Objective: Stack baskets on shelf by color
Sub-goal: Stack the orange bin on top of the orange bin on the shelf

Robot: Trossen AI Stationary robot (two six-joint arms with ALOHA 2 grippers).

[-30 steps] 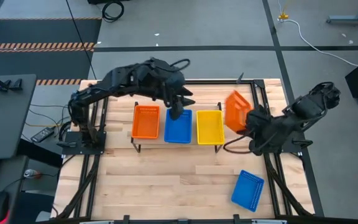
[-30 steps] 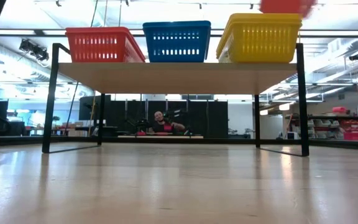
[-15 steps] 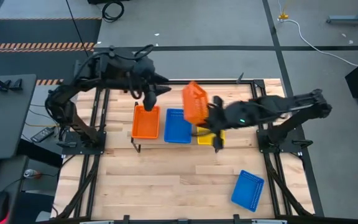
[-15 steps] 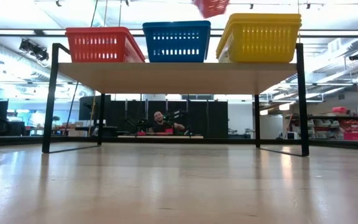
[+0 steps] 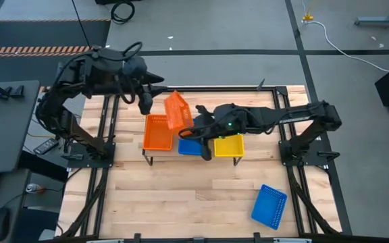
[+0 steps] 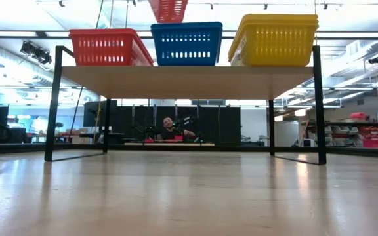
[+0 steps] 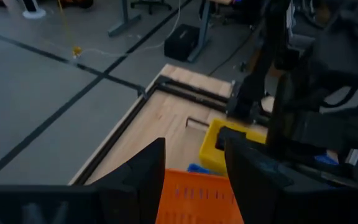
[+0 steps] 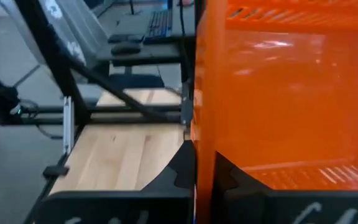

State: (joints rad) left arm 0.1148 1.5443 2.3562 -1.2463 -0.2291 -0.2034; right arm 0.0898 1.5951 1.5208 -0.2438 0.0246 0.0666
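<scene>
Since the earlier frame your right arm has swept across the shelf (image 5: pixel 194 152), carrying the tilted orange basket (image 5: pixel 176 110) from over the yellow stack to the gap above the orange and blue stacks, while your left arm has pulled back toward the shelf's far left corner.

You see the desk (image 5: pixel 181 196) carrying the shelf near its far edge. On the shelf, the orange stack (image 5: pixel 157 132) sits at the left end, the blue stack (image 5: pixel 189 147) in the middle and the yellow stack (image 5: pixel 229 145) at the right end; in the low view they stand side by side on the board.

Your right gripper (image 5: pixel 189 126) reaches over the shelf's middle, its fingers (image 8: pixel 182 168) pressed together on the carried orange basket's wall. That basket hangs tipped on edge, clear of the stacks; the low view shows only its lower part above the blue stack.

Your left gripper (image 5: pixel 145 104) hovers just beyond the shelf's left end, fingers (image 7: pixel 143 177) spread with nothing between them.

One loose blue basket (image 5: pixel 269 205) lies on the desk well in front of the shelf's right end.

Beyond the shelf, a person (image 6: pixel 168 130) sits far back in the room.
</scene>
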